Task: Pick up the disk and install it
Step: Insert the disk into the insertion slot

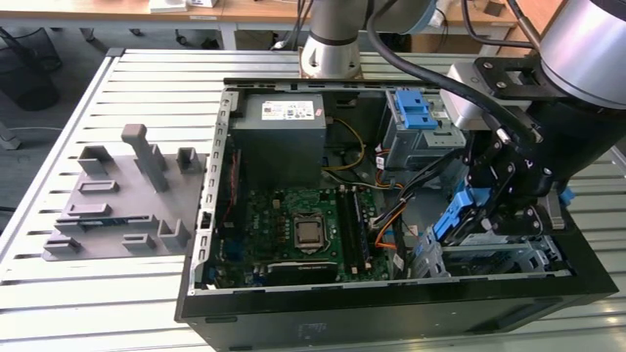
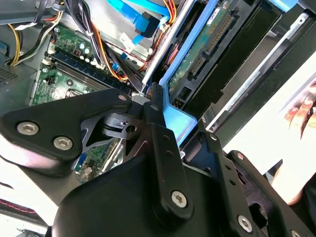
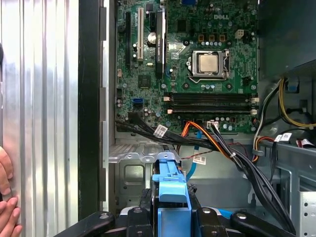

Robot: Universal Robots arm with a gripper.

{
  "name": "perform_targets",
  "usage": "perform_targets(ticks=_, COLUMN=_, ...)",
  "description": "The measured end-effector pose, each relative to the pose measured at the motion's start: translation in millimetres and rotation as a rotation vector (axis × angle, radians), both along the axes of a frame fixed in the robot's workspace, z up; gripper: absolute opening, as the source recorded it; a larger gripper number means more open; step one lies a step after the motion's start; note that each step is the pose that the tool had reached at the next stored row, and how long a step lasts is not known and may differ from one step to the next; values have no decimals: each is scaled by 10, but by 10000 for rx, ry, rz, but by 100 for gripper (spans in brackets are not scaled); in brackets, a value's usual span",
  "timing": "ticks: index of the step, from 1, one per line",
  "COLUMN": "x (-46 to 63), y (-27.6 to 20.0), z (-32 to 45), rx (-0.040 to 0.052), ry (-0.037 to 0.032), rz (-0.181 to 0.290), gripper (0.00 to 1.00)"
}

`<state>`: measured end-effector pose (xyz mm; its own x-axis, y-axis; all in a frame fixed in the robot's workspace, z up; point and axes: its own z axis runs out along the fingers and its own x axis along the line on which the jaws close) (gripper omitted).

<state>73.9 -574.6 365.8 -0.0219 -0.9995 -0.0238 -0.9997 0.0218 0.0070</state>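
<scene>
Black matte fingers point(image 2: 165, 148), flat-sided and studded with bright screw heads, press against a blue plastic rail of the disk point(image 2: 197, 59). The gripper point(image 3: 170, 217) is clamped on the disk. In the first wrist view the glossy blue rail stands upright between the two fingers with no gap on either side.

The disk hangs on edge, and the second wrist view shows its green circuit-board face and a dark connector row. In the exterior view it is low in the open computer case point(image 1: 391, 301), at the corner toward that view's lower right. There it is just above a perforated silver lower cage point(image 1: 499, 257); whether it has entered the cage cannot be told.

The arm point(image 1: 587, 51), a smooth grey tube trailing black cables, crosses from the table's far edge. Its wrist is turned straight down into the case.

A green motherboard point(image 1: 303, 220) lies flat on the case floor. A grey power-supply box point(image 1: 284, 132) sits at the case's far edge, beside a metal drive cage point(image 1: 415, 110) with blue latches.

On the ribbed aluminium table point(image 1: 98, 293), a grey moulded fixture point(image 1: 117, 213) with upright pegs stands beside the case. A person's hand point(image 3: 5, 197) rests on the slats.
</scene>
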Motion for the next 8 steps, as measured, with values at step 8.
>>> perform_targets(ticks=8, x=0, y=0, z=-41, rx=1, ry=0, rz=0, gripper=36)
